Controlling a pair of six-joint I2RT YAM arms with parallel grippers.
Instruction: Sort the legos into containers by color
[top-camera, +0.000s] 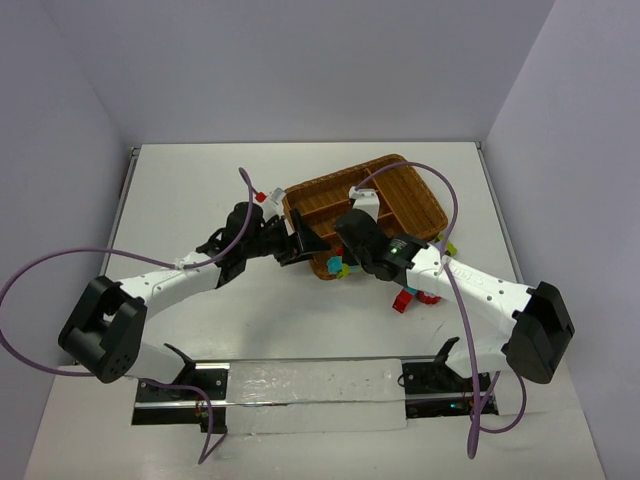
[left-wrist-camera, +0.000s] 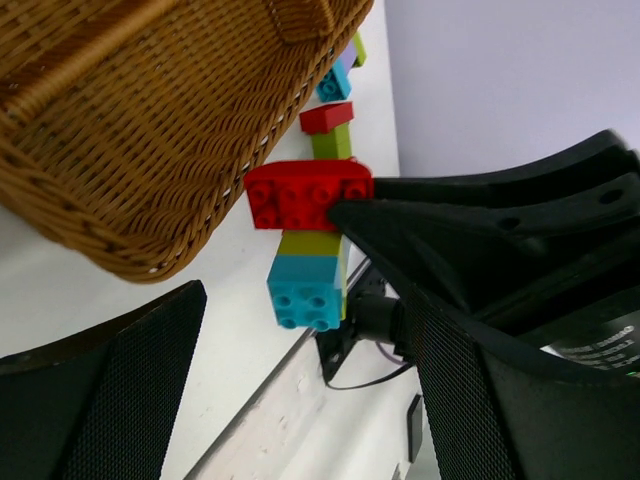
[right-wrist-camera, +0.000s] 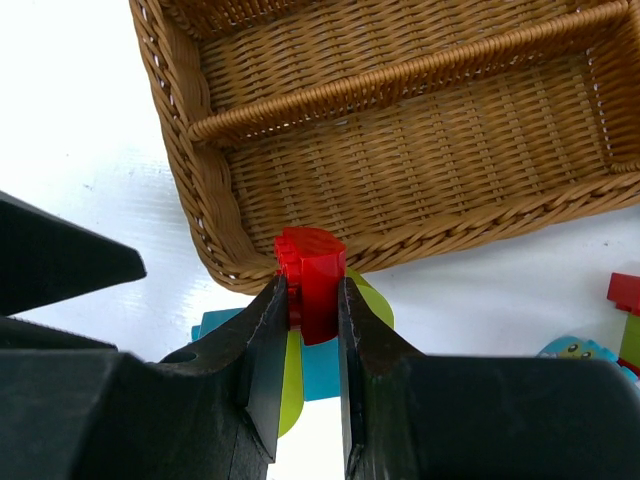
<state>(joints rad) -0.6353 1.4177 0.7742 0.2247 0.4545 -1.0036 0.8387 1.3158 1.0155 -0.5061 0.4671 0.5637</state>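
Observation:
My right gripper (right-wrist-camera: 309, 330) is shut on a red lego (right-wrist-camera: 318, 275) just outside the near corner of the brown wicker tray (right-wrist-camera: 420, 170). A yellow-green lego (right-wrist-camera: 372, 300) and a cyan lego (right-wrist-camera: 320, 370) lie right under it; they are joined to it. In the left wrist view the red lego (left-wrist-camera: 308, 193) sits above a yellow-green and a cyan lego (left-wrist-camera: 305, 292). My left gripper (left-wrist-camera: 300, 420) is open and empty, beside the tray's corner (left-wrist-camera: 130, 150). In the top view the left gripper (top-camera: 297, 240) and the right gripper (top-camera: 345, 262) are close together.
Loose legos lie right of the tray: a red one (top-camera: 404, 301), a cyan one (top-camera: 433, 297), a yellow-green one (top-camera: 450, 246). The tray's visible slots look bare in the right wrist view.

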